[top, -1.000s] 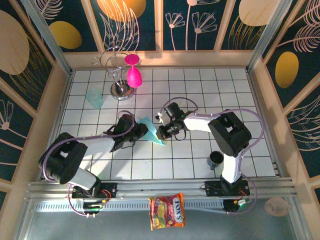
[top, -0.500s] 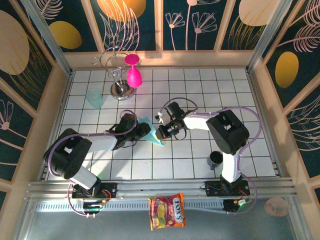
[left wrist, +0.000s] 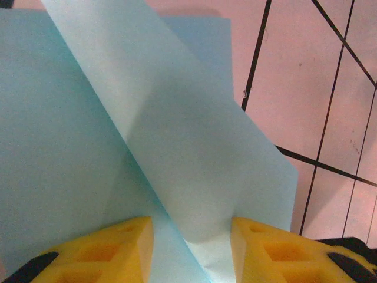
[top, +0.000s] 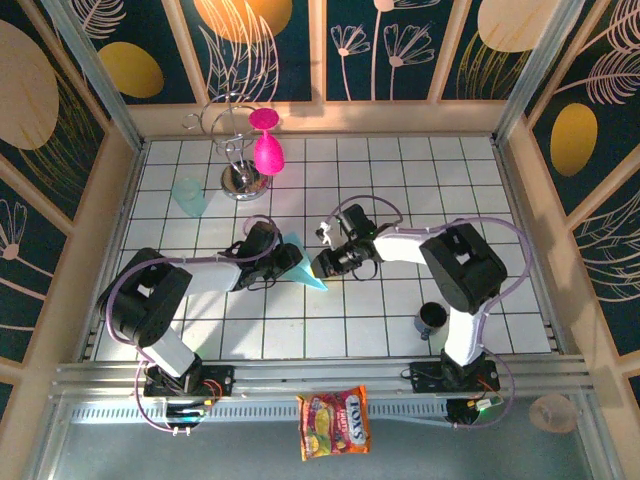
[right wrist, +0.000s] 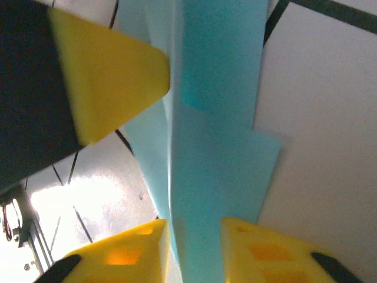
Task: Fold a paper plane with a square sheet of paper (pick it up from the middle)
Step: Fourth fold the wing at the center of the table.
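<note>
The left arm lies low over the white tiled worktop (top: 400, 190), its forearm stretched rightward from its base to the middle tiles. It has slid a little farther right than a second ago. The left pincer (top: 287, 258) (left wrist: 191, 247) stands partly open, its yellow fingers (left wrist: 106, 250) astride a raised flap of the light-blue paper (top: 308, 272) (left wrist: 147, 130), which lies creased and pointed in the middle of the worktop between the two pincers, its tip toward the near edge. The right arm rises from its base, bends at the elbow and reaches leftward and down to the same spot, much where it was a second ago. The right pincer (top: 322, 264) (right wrist: 191, 236), pinched tight a moment ago, now has its fingers a narrow way apart, with a folded edge of the paper (right wrist: 218, 177) running between them, not squeezed.
</note>
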### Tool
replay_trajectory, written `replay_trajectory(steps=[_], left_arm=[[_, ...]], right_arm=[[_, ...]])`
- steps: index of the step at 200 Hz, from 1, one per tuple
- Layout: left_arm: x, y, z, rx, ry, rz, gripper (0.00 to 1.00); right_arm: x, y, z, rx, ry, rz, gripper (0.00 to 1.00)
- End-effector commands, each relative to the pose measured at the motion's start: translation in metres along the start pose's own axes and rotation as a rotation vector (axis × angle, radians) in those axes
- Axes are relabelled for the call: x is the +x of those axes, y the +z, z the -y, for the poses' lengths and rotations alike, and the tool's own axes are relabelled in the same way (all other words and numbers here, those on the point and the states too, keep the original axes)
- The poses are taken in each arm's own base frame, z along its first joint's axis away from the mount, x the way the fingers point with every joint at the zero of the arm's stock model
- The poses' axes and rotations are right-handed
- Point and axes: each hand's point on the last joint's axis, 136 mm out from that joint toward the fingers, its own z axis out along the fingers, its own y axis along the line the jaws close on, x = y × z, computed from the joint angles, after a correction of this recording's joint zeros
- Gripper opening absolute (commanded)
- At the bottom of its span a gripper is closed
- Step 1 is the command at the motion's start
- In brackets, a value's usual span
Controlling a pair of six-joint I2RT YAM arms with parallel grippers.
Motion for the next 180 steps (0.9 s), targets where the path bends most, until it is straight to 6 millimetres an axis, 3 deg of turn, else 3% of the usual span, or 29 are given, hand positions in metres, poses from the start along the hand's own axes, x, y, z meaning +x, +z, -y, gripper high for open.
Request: replay_trajectory(steps=[1,38,180], left_arm=[[0.003,0.002,-0.016,-0.076,-0.018,-0.007,0.39],[0.001,0.001,-0.015,-0.077,-0.024,0.002,0.38],[0.006,0.007,-0.022,-0.110,-0.025,-0.030,0.39]], right_arm=[[-0.021,-0.023,-0.013,-0.002,-0.036,0.142,0.35],[-0.027,-0.032,-0.011,0.047,-0.017,0.257,0.37],[-0.022,0.009,-0.016,-0.041,-0.028,0.164,0.27]])
